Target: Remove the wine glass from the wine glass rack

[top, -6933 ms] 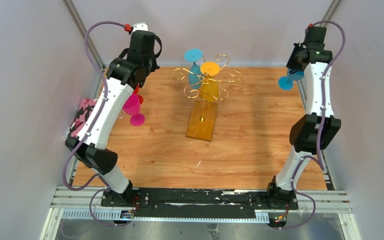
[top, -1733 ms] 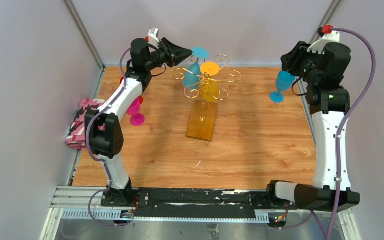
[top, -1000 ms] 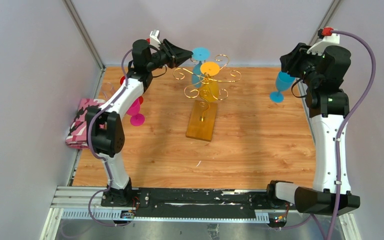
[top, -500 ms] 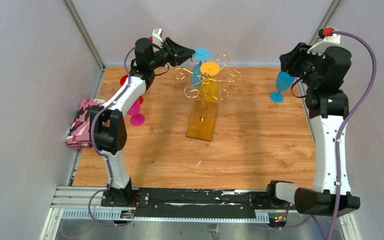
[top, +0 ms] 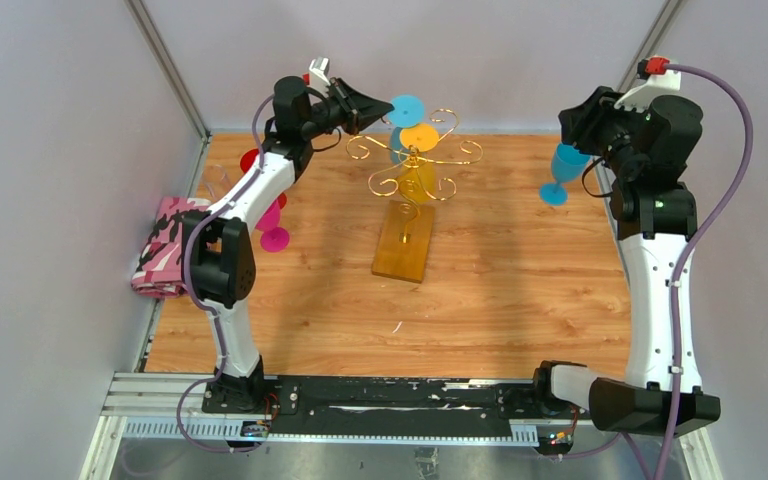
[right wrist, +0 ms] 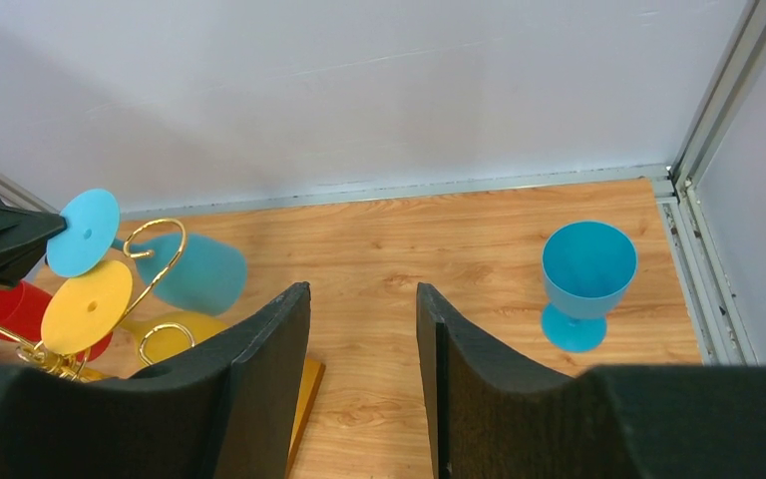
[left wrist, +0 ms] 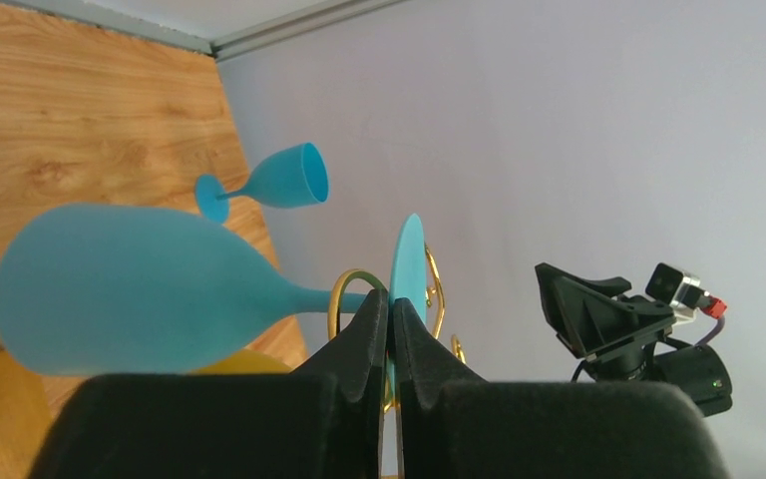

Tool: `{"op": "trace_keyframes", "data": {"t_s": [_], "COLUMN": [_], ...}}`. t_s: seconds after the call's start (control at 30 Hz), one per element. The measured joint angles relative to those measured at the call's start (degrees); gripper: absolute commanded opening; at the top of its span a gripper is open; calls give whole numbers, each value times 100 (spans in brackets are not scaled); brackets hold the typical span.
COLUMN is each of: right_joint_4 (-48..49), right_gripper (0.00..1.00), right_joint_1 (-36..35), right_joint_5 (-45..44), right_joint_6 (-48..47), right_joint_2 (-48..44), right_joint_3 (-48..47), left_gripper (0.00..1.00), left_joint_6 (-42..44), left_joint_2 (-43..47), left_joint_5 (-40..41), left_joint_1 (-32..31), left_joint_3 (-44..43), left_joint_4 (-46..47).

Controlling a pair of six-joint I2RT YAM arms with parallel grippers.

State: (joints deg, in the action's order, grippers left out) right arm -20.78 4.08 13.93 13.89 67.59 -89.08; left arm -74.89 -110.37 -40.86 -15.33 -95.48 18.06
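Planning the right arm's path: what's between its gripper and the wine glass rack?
Only bare wooden table, per the right wrist view; the standing blue wine glass is on the right gripper's other side from the wine glass rack.

No writing, label, brand, number or sign can be read in any of the views. The only marking is a black pattern on the pink folded cloth (top: 163, 252) at the left edge of the wood-grain desk (top: 520, 290), too small to make out.

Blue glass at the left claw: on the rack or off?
On. The blue glass has its stem in a gold loop of the rack; the left claw is shut on its foot.
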Motion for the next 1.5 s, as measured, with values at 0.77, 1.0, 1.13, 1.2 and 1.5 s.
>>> {"op": "trace_keyframes", "data": {"t_s": [0.77,1.0,1.13,1.2,1.5], "right_joint_4": [188,197,195,197,203], "right_gripper": [50,50,50,50,50], "right_joint_1": [0,0,0,0,0], "right_joint_5": [236,275,328,361,417], "right_joint_6": [175,186,221,238,293], "right_joint_2": [-103,-103,-101,-101,-101], "right_joint_3": [94,94,94,94,101], "left_gripper": [0,0,0,0,0], "left_joint_6": [387,450,509,542,610], "left_joint_2": [157,341,533,706,1257], "left_joint_5": [-111,-111,-44,-15,28], "left_joint_1": [-28,-28,-13,11,363], "left_joint_3": [-964,-717,-498,-352,-39], "left_joint_4": [-2267,-2516,-2575,-2625,-2695]}}
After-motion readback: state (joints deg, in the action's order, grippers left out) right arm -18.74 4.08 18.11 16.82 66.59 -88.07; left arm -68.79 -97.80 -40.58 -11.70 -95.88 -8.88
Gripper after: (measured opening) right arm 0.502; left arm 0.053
